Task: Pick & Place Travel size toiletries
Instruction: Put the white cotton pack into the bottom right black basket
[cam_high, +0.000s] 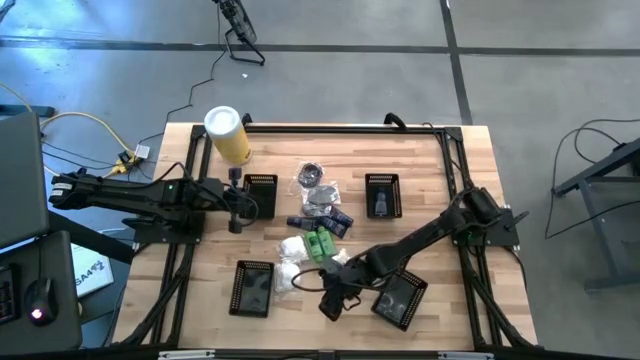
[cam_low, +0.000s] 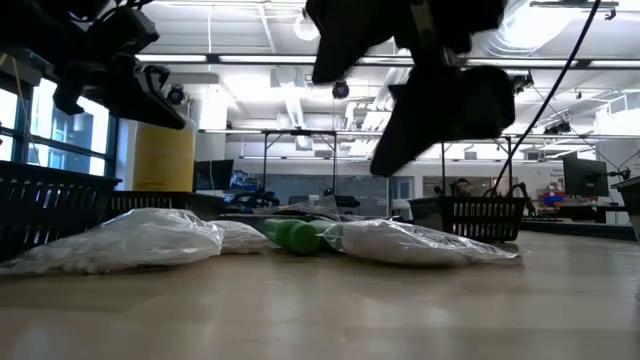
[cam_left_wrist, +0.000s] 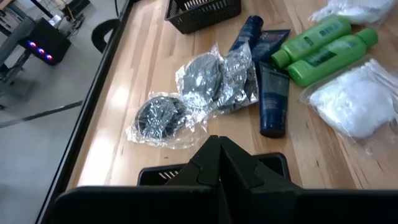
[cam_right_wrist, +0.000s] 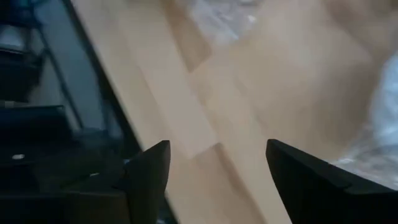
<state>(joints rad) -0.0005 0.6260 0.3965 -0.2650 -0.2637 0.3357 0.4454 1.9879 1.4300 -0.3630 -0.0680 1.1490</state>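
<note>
Hovering with fingers spread and nothing between them, right gripper (cam_high: 333, 300) sits at the near table edge just beside the white packets (cam_high: 290, 268), which lie toward the left arm's side; left gripper (cam_high: 236, 207), pressed shut, waits farther off.

In the right wrist view, a white packet (cam_right_wrist: 385, 124) is cut off by the picture's edge and smeared with blur, so its contents cannot be made out. In the low view, the green bottles (cam_low: 296, 234) lie half hidden behind white packets (cam_low: 420, 243). In the high view, what lies inside the black mesh baskets (cam_high: 382, 195) is too small to tell.
</note>
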